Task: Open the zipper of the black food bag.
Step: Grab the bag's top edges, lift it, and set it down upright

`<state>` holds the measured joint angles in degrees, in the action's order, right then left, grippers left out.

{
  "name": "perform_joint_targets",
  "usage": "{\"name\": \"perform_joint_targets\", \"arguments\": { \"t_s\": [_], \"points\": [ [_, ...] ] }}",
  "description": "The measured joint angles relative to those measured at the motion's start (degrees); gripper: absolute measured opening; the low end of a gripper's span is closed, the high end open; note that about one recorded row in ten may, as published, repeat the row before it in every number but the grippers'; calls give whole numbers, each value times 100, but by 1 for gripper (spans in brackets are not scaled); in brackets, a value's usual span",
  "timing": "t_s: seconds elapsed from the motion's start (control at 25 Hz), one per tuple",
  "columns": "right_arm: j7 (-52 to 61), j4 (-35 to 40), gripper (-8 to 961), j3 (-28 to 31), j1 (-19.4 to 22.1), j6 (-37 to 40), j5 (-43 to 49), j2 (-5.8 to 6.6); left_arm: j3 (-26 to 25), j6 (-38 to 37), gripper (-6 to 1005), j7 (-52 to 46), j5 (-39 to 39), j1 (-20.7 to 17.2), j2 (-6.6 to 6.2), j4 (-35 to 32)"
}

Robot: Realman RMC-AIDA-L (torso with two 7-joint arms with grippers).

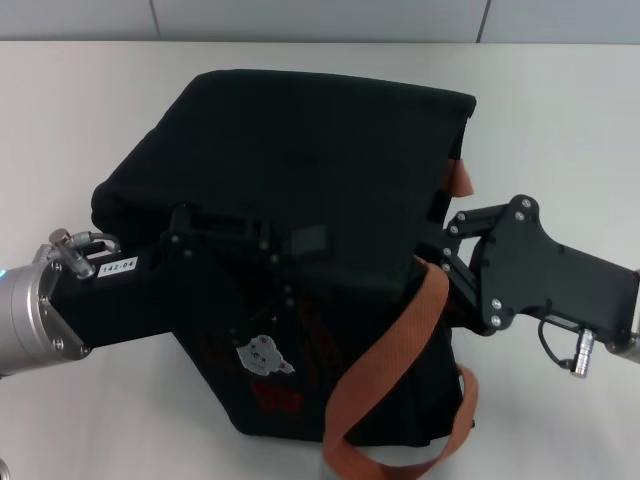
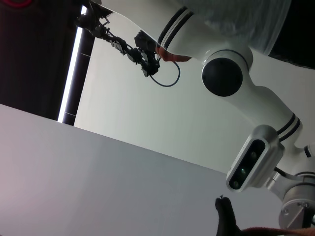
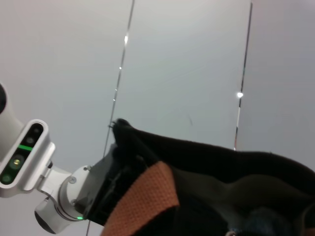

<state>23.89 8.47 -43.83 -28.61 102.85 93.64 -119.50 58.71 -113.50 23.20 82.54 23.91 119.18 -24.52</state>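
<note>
The black food bag (image 1: 300, 150) stands in the middle of the white table, its top fabric slumped and bulging. A white bear patch (image 1: 265, 355) and red print show on its front. My left gripper (image 1: 300, 245) reaches in from the left and lies against the bag's upper front edge. At the bag's right side, beside an orange-brown strap (image 1: 390, 350), my right gripper (image 1: 440, 255) presses into the fabric. The zipper is hidden among the black folds. The right wrist view shows black bag fabric (image 3: 221, 167) and a strap (image 3: 147, 196) close up.
The white table (image 1: 560, 130) extends on all sides of the bag, with a wall behind it. One strap loop (image 1: 400, 465) hangs over the near edge. The left wrist view looks up at my own body (image 2: 256, 157) and the ceiling.
</note>
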Motion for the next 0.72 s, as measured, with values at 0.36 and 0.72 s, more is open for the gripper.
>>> {"name": "perform_joint_targets", "arguments": {
  "t_s": [0.36, 0.72],
  "points": [
    [-537, -93, 103, 88, 195, -5, -23, -24, 0, 12, 98, 0, -1, 8, 0, 3],
    [-707, -226, 267, 62, 88, -138, -23, -31, 0, 14, 98, 7, 0, 69, 0, 71]
  ]
}}
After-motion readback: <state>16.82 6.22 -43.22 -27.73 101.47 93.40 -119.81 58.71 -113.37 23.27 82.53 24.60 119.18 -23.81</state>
